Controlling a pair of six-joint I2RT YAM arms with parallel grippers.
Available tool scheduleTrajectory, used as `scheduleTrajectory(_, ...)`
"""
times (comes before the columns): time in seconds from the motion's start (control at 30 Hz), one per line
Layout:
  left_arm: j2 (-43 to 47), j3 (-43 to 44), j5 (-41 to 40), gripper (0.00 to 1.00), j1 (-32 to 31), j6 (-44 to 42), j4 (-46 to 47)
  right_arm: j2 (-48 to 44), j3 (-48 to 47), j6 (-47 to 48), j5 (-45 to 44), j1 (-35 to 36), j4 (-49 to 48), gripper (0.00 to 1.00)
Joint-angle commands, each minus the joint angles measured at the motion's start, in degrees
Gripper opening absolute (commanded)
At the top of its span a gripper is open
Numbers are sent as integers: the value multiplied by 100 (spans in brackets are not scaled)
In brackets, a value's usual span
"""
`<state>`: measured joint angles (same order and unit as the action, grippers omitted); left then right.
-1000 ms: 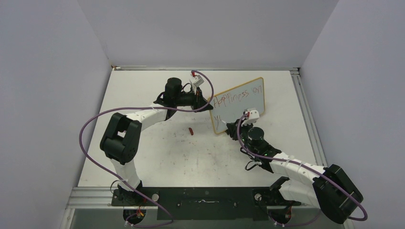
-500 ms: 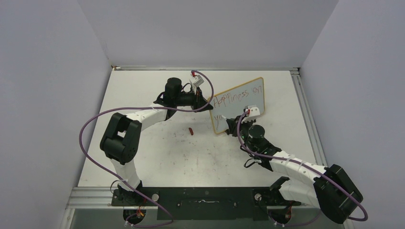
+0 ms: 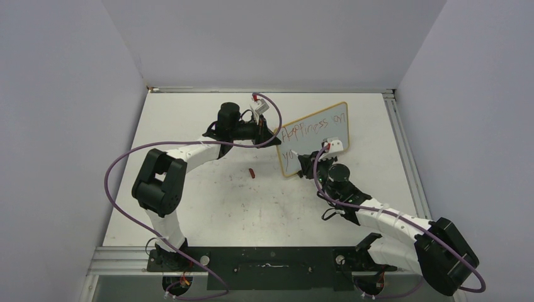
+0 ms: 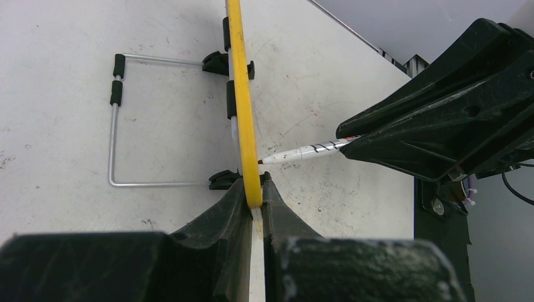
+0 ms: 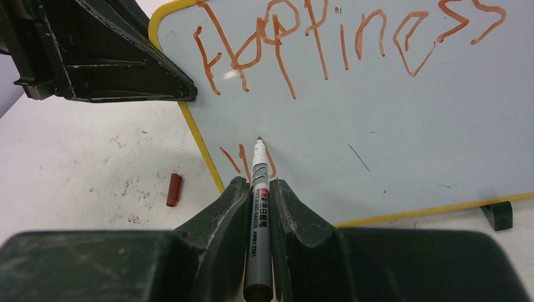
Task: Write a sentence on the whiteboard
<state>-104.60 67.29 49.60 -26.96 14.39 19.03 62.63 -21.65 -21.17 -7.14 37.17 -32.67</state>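
Note:
The whiteboard stands upright at the middle right of the table, its frame yellowish. The sentence is red handwriting: "Happiness on" on the top line, and only a few strokes on the second line. My left gripper is shut on the board's left edge, one finger on each face. My right gripper is shut on a grey marker. The marker's tip rests against the board's face beside the second-line strokes. The marker also shows in the left wrist view.
The marker's red cap lies on the table left of the board's lower corner, and also shows in the right wrist view. A wire stand with black feet props the board from behind. Walls close the table on three sides.
My right gripper has shifted slightly up along the board with the marker. The second line has gained a little red. The left arm and the board have not moved.

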Motion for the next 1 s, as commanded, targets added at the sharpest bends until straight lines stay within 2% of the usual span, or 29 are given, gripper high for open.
scheduleTrajectory(0.0, 122, 174, 260, 0, -46, 55, 127, -148, -13, 26, 117, -7, -71, 5)
scheduleTrajectory(0.3, 131, 179, 249, 0, -64, 94, 145, -488, 100, 152, -217, -76, 35, 5)
scheduleTrajectory(0.67, 139, 168, 251, 0, -81, 90, 145, -78, 10, 179, 30, -176, -460, 5)
scheduleTrajectory(0.97, 144, 163, 242, 0, -81, 72, 128, 108, 123, 203, -90, -200, -424, 5)
